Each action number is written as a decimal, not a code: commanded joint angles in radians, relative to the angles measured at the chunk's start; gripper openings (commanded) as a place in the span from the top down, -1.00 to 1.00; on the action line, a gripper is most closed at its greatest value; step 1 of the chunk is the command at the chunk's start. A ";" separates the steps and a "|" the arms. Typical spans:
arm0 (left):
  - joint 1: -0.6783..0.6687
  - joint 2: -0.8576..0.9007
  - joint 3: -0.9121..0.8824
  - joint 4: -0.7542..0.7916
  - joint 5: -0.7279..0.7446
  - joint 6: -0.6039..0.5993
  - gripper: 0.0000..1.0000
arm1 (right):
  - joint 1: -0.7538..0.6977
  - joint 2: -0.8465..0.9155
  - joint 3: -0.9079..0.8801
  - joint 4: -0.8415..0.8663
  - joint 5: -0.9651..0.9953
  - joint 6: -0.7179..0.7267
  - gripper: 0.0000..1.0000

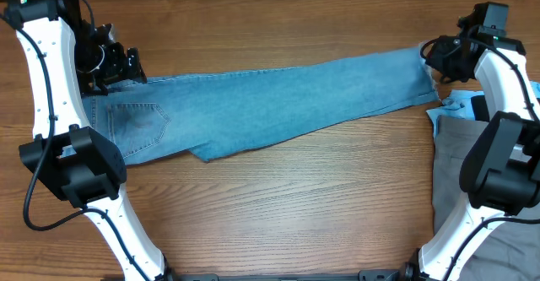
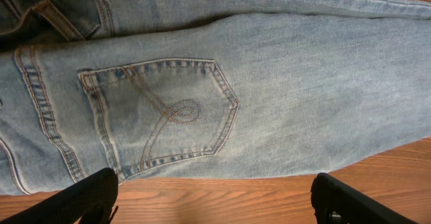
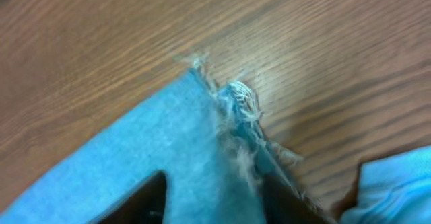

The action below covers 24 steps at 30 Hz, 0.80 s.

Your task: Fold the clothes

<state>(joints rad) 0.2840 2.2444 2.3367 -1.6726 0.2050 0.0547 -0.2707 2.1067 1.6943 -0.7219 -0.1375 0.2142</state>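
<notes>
Step judged: bring frayed hem [image 3: 239, 103] to waist. To do well: take both layers squarely, lift clear, keep legs aligned. The jeans [image 1: 278, 104] lie flat on the surface [image 1: 295, 213], waist at 9 o'clock, hem at 2. At waist, left gripper [image 2: 214, 187]: jaws wide, empty, just beside back pocket [image 2: 161, 113]. At hem, right gripper [image 1: 434, 55]: jaws opening just above it, not gripping it.

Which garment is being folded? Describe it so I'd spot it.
On the wooden table, stretched across its far half, lie the jeans. Light blue denim, a stitched back pocket and a frayed hem set them apart from the plain grey trousers at the right edge.
</notes>
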 commanded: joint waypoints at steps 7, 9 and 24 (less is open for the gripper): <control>0.002 0.011 0.021 0.001 0.005 -0.010 -0.89 | -0.032 -0.002 0.008 -0.010 0.047 -0.018 -0.57; 0.002 0.011 0.021 0.001 0.005 -0.010 -0.89 | -0.043 0.011 0.007 -0.021 0.045 -0.041 -0.45; 0.051 -0.035 0.024 -0.017 -0.047 -0.080 -0.77 | -0.075 0.094 0.007 -0.017 -0.205 -0.193 -0.24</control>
<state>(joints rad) 0.2989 2.2444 2.3367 -1.6871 0.1818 0.0261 -0.3450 2.1845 1.6943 -0.7467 -0.3096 0.0463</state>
